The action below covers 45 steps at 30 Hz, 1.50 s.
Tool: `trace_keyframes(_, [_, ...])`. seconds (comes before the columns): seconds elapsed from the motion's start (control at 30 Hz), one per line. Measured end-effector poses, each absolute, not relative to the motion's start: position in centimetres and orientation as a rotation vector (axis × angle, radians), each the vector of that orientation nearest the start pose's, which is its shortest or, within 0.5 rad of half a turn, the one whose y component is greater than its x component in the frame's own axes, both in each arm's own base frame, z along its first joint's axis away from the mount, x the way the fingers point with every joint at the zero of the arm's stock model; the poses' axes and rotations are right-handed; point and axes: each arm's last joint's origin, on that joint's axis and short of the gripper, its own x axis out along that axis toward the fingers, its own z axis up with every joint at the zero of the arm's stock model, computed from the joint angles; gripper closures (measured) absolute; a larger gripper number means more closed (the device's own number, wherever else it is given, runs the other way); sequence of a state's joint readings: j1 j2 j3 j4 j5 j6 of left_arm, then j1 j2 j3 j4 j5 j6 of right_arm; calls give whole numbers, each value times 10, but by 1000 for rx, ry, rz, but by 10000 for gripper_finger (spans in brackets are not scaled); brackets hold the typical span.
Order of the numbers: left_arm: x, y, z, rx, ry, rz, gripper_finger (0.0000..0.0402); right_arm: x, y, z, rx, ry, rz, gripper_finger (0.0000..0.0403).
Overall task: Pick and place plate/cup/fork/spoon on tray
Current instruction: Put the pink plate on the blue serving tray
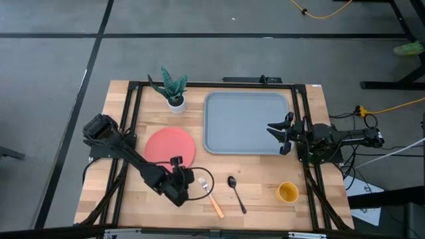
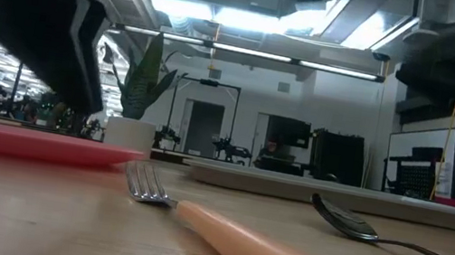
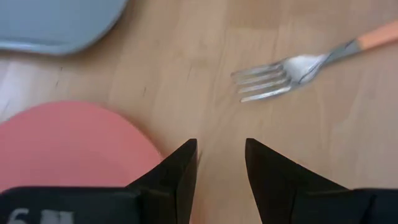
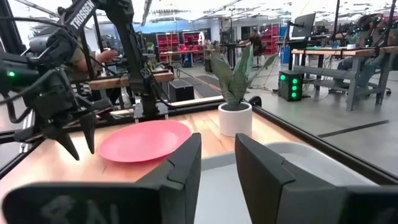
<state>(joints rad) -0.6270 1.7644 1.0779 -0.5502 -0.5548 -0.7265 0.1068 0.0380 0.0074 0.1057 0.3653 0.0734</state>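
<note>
One plate (image 1: 169, 147), one fork (image 1: 210, 196), one spoon (image 1: 236, 193)

Pale wood-grain table (image 1: 265, 179), smooth and matt. The fork (image 3: 292, 70) shows shiny metal tines and a smooth tan handle; the spoon (image 2: 350, 222) gleams dark. Matt coral plate (image 4: 146, 140), matt blue-grey tray (image 1: 246, 123), looking like plastic.

Blue-grey tray (image 1: 246, 123) sits bare; the coral plate (image 1: 170, 147) lies flat just left of it. Nearer the front edge lie the fork (image 1: 210, 196), dark spoon (image 1: 236, 193) and yellow cup (image 1: 287, 192), upright.
</note>
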Motion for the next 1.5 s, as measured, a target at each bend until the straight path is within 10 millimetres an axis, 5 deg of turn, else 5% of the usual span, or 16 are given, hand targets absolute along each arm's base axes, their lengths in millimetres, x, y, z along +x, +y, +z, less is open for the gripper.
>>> trace_keyframes(1.5, [260,-174,134,-7,1218,455,273,98,0,171,85,-61,-257,299])
